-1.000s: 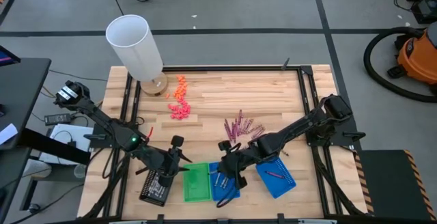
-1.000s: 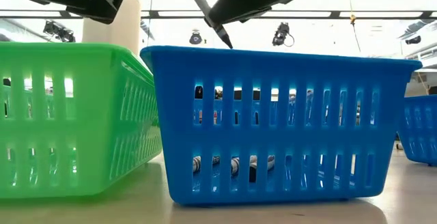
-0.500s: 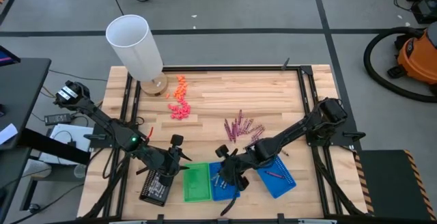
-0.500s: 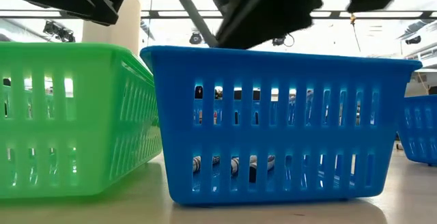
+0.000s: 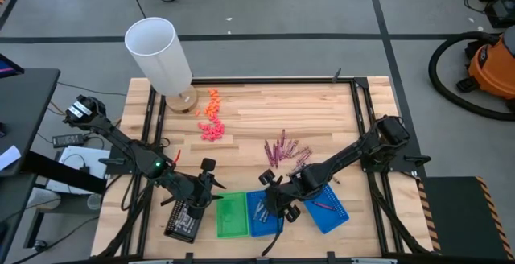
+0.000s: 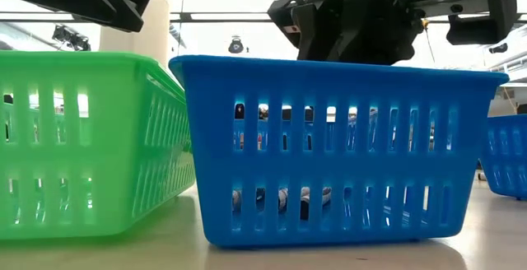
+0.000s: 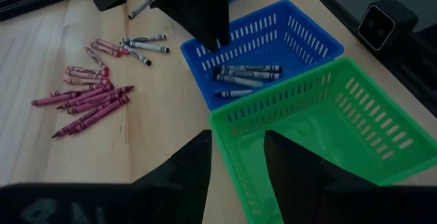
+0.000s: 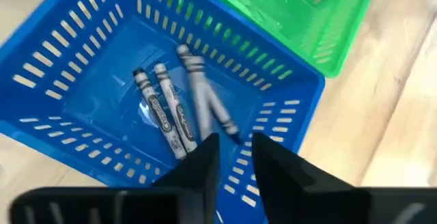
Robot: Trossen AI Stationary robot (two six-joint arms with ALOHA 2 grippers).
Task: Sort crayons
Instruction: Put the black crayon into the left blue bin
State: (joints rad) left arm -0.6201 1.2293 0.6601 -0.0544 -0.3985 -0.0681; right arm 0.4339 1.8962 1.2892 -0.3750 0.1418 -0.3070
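My right gripper (image 5: 269,205) hangs open and empty over the middle blue tray (image 5: 274,225); it also shows in its wrist view (image 8: 235,154). Several silver-grey crayons (image 8: 171,111) lie on that tray's floor, one of them blurred. Magenta and dark red crayons (image 5: 282,147) lie loose on the table beyond it, with a few silver ones (image 7: 147,44). One magenta crayon (image 5: 322,205) lies in the right blue tray (image 5: 338,216). My left gripper (image 5: 211,185) is open and empty above the far left corner of the green tray (image 5: 232,216).
A white tube (image 5: 158,53) stands at the far left of the table. Chunky orange and pink bits (image 5: 211,116) lie near it. A black flat device (image 5: 181,220) lies left of the green tray. Black rails (image 5: 358,111) frame the table.
My right gripper has gone a little toward the table's near edge and down over the middle blue tray. The silver crayon that stuck out of it in the low view has left it and now lies in that tray with the others.
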